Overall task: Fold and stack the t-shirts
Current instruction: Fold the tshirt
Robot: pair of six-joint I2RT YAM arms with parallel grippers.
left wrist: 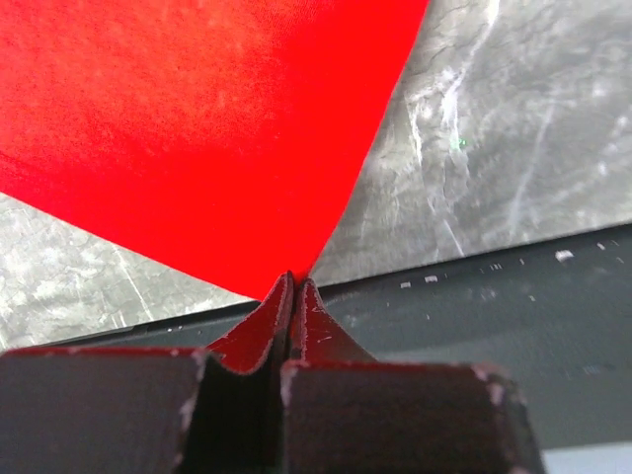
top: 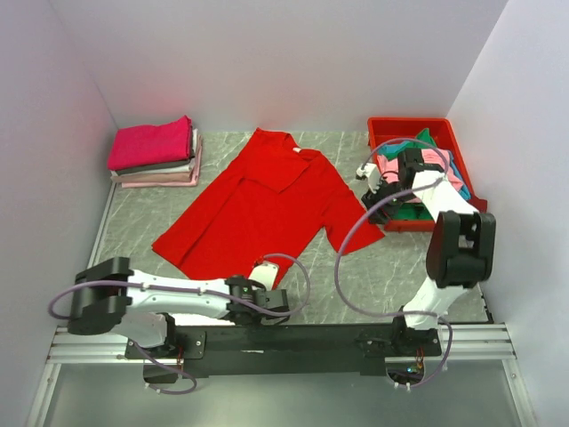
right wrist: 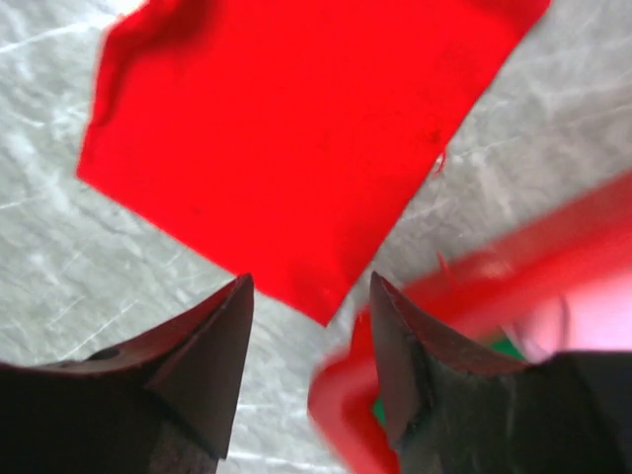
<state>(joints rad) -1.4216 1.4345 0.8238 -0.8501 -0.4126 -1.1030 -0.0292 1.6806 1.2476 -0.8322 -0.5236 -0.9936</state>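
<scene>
Marbled bench (top: 400, 267) bore the red t-shirt (top: 258, 209) — left tool (left wrist: 294, 281) pinched its hem corner, right tool (right wrist: 311, 286) gaped above the sleeve; first fold, seemingly, wanted that second grip.

One red t-shirt (top: 258, 205) lies spread left of the one red bin (top: 400, 124) — farther left, one stack (top: 156, 153) of seemingly four folded shirts. The bin's tangled shirts (top: 427, 140) can't be counted.

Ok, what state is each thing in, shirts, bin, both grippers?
Large bright red cloth t-shirt: spread flat, unfolded.
Stack of shirts, magenta on top: folded.
Red plastic bin: holding crumpled shirts.
Left gripper: shut on the red t-shirt's corner.
Right gripper: open above its sleeve.
</scene>
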